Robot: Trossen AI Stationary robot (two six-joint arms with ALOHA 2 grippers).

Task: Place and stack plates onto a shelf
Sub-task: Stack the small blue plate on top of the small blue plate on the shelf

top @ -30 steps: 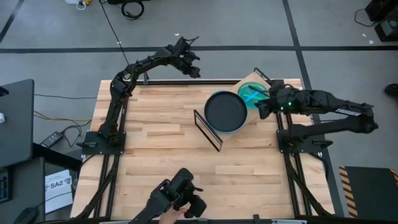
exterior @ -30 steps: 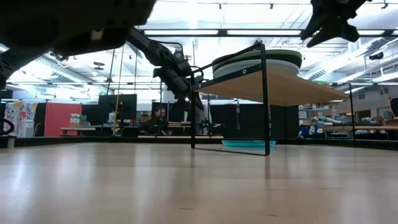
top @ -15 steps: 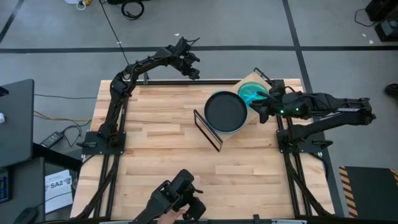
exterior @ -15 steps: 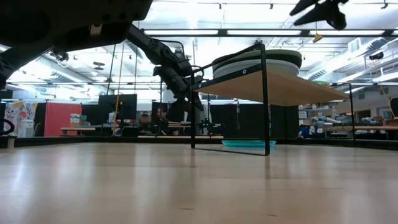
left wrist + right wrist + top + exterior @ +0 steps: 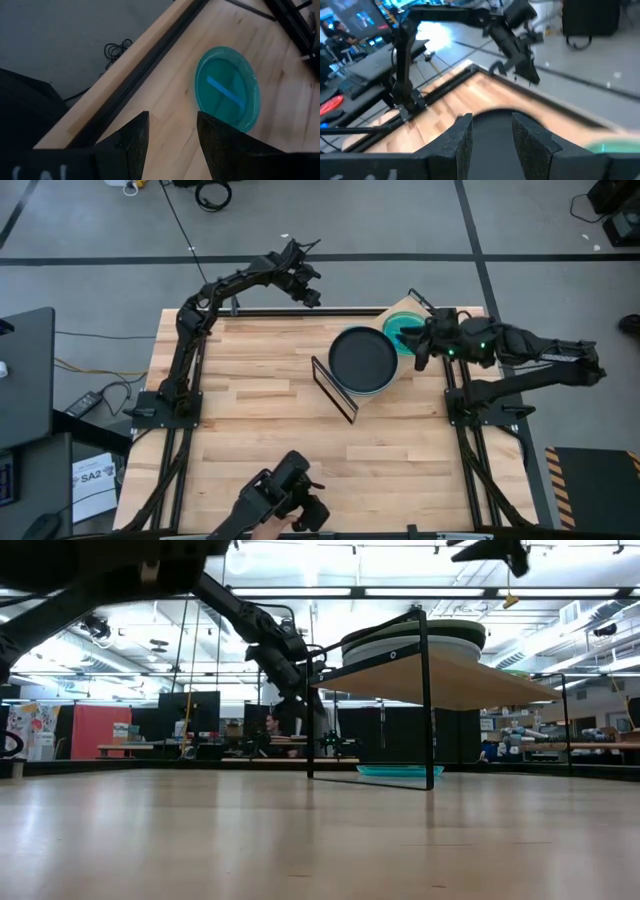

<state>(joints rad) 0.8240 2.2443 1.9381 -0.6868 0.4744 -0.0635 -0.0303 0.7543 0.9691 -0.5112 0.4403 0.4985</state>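
Note:
A stack of plates with a black plate (image 5: 363, 360) on top rests on the shelf (image 5: 450, 680), a light board on a black wire frame. In the low view the stack (image 5: 413, 640) shows pale layers under the black. The small teal plate (image 5: 399, 334) lies flat on the shelf beside the stack, and the low view shows another teal plate (image 5: 398, 770) below the board. My right gripper (image 5: 417, 347) hovers open above the shelf's right part, next to the stack. My left gripper (image 5: 308, 288) waits open over the table's far edge, looking at the lower teal plate (image 5: 227, 87).
The shelf's wire legs (image 5: 335, 390) stand in the middle of the table. A dark camera rig with a person's hand (image 5: 285, 500) sits at the near edge. Bare planks (image 5: 250, 410) spread to the left of the shelf and toward the near side.
My right gripper has risen above the shelf, leaving the low view's top edge almost entirely, and has drifted slightly toward the far edge. The plates and my left arm have kept still.

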